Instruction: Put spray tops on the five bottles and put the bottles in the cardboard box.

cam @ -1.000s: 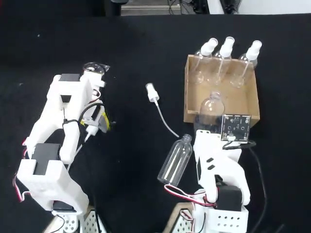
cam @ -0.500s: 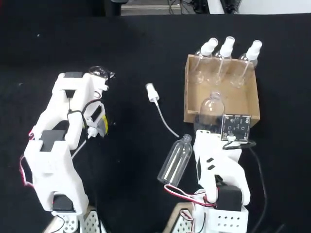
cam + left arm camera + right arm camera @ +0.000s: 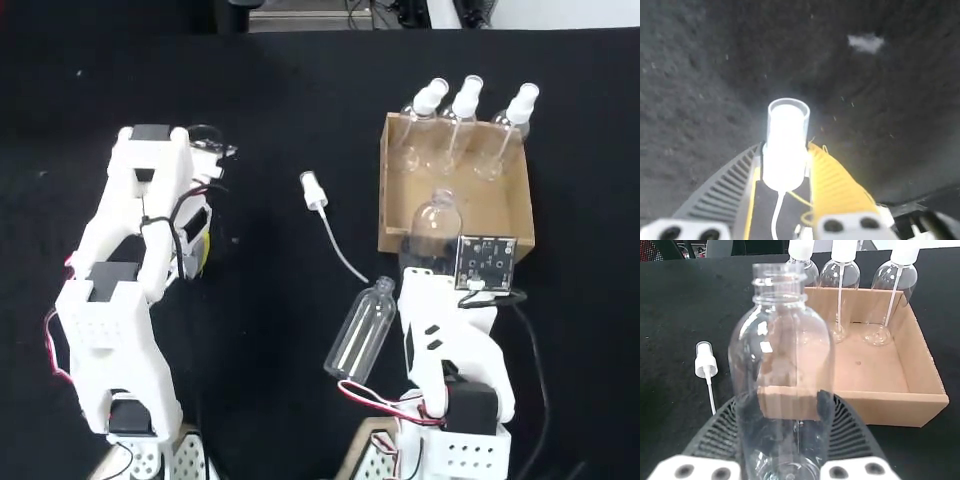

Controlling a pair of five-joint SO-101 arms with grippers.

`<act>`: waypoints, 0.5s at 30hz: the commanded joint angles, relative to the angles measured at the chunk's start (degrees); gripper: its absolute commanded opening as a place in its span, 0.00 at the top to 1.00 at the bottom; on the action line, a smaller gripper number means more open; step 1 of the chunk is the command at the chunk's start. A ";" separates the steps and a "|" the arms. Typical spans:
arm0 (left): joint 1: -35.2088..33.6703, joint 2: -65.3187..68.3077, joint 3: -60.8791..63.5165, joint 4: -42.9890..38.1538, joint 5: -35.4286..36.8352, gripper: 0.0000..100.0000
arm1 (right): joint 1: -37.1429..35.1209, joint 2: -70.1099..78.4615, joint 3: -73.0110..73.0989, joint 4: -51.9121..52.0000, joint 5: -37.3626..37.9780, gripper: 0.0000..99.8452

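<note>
My left gripper is shut on a white spray top whose thin tube trails back between the yellow fingers. In the high view that gripper sits tucked under the left arm over the black table. My right gripper is shut on a clear open-necked bottle, held upright just in front of the cardboard box. Three bottles with spray tops lean on the box's far wall. Another uncapped bottle lies beside the right arm. A loose spray top lies left of the box.
The loose top's long tube runs toward the lying bottle's neck. A small clear plastic piece sits on the left arm's far end. The near half of the box floor is bare.
The left arm has shifted slightly and shut its gripper on the spray top; the gripper is now mostly hidden beneath the arm. The right arm and its bottle have not moved.
</note>
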 commanded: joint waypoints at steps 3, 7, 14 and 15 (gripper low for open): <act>-0.13 -8.97 -1.89 2.90 2.46 0.97 | 1.14 -4.44 -0.40 0.26 -0.26 0.99; -0.13 -19.08 3.12 0.70 2.81 0.97 | 1.14 -4.44 -0.84 0.00 -0.44 0.99; -0.13 -29.36 9.10 -15.38 10.81 0.97 | -11.34 -4.44 -4.88 -0.09 0.00 0.99; -0.04 -29.71 9.10 -17.58 12.57 0.97 | -14.33 -4.44 -5.49 -0.70 0.00 0.99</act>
